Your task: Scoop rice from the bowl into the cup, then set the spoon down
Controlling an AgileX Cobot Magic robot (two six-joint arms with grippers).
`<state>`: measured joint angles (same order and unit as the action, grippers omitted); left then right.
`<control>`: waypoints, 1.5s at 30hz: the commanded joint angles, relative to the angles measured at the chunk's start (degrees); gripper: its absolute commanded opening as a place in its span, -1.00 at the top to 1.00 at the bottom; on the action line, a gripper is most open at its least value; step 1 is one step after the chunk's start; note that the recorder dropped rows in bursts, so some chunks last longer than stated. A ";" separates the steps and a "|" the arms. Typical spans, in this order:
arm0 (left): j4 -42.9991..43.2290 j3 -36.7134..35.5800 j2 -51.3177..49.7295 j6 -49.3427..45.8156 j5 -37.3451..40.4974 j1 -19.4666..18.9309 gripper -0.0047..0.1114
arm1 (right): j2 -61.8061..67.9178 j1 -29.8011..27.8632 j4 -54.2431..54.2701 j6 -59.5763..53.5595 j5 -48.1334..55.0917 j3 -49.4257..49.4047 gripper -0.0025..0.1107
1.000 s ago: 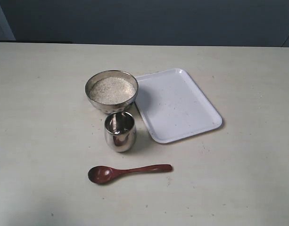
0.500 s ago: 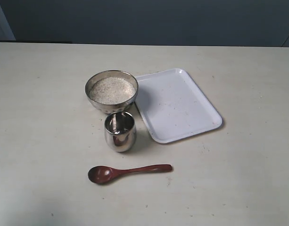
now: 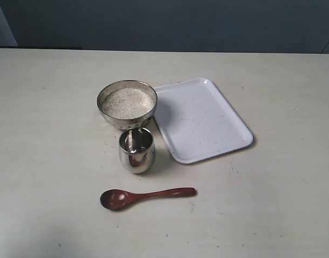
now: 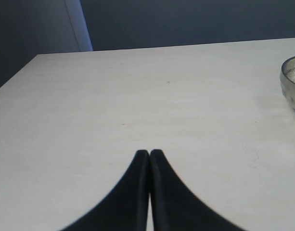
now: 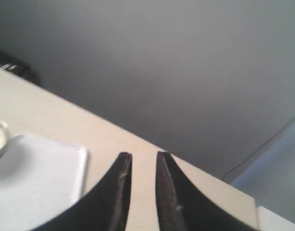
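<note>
The wooden spoon [image 3: 145,195] lies free on the table [image 3: 46,161] near the cup [image 3: 136,153], its handle toward the right arm's side, likely laid for that arm's pickup. The steel bowl [image 3: 114,121] holds a level heap of rice [image 3: 128,103]. The cup, just beside it, shows no rice inside, so scooping looks unstarted. A white tray [image 3: 207,123] flanks the bowl. The left gripper [image 4: 149,153] is closed on nothing; the right gripper [image 5: 143,156] has its jaws slightly apart.

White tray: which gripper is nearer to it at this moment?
Right, probably. The right gripper hangs close beside the white tray in its wrist view. The left gripper faces bare table with only the bowl showing; the tray is out of its sight.
</note>
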<state>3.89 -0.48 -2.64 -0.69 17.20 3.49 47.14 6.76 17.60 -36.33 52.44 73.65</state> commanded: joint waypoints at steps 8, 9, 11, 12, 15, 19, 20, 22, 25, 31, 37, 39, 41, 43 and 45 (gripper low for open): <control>-0.01 0.48 -0.06 0.15 -0.74 0.10 0.91 | 24.29 25.11 -12.87 -0.16 9.96 3.14 0.62; -0.01 0.48 -0.06 0.15 -0.74 0.10 0.91 | 26.09 28.15 -14.89 1.28 10.35 3.14 0.62; -0.01 0.48 -0.06 0.15 -0.74 0.10 0.91 | 30.69 34.00 -19.30 4.43 11.09 3.14 0.62; -0.01 0.48 -0.06 0.15 -0.74 0.10 0.91 | 32.96 36.72 -20.78 5.46 11.32 3.14 0.62; -0.01 0.48 -0.06 0.15 -0.74 0.10 0.91 | 38.91 42.70 -22.47 6.51 11.35 3.14 0.62; -0.01 0.48 -0.06 0.15 -0.74 0.10 0.91 | 45.70 48.42 -22.93 6.61 11.24 3.14 0.62; -0.01 0.48 -0.06 0.15 -0.74 0.10 0.91 | 47.29 49.27 -23.60 6.61 11.13 3.14 0.62; -0.01 0.48 -0.06 0.15 -0.74 0.10 0.91 | 49.94 50.28 -25.40 6.61 10.88 3.14 0.58; -0.01 0.48 -0.06 0.15 -0.74 0.10 0.91 | 53.27 50.57 -26.93 7.39 9.79 3.04 0.40; -0.01 0.48 -0.06 0.15 -0.74 0.10 0.91 | 57.74 50.57 -24.45 10.95 9.53 3.04 0.08; -0.01 0.48 -0.06 0.15 -0.74 0.10 0.91 | 60.91 50.68 -18.33 10.95 9.53 3.04 0.12; -0.01 0.48 -0.06 0.15 -0.74 0.10 0.91 | 62.01 50.68 -16.97 10.95 9.53 3.04 0.12; -0.01 0.48 -0.06 0.15 -0.74 0.10 0.91 | 62.88 50.68 -16.44 10.95 9.64 3.04 0.12; -0.01 0.48 -0.06 0.15 -0.74 0.10 0.91 | 63.60 50.91 -16.32 10.95 9.64 3.04 0.12; -0.01 0.48 -0.06 0.15 -0.74 0.10 0.91 | 64.40 50.96 -16.32 10.95 9.52 3.04 0.12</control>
<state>3.89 -0.48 -2.64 -0.69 17.20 3.49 110.87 57.51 0.89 -25.53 62.25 76.65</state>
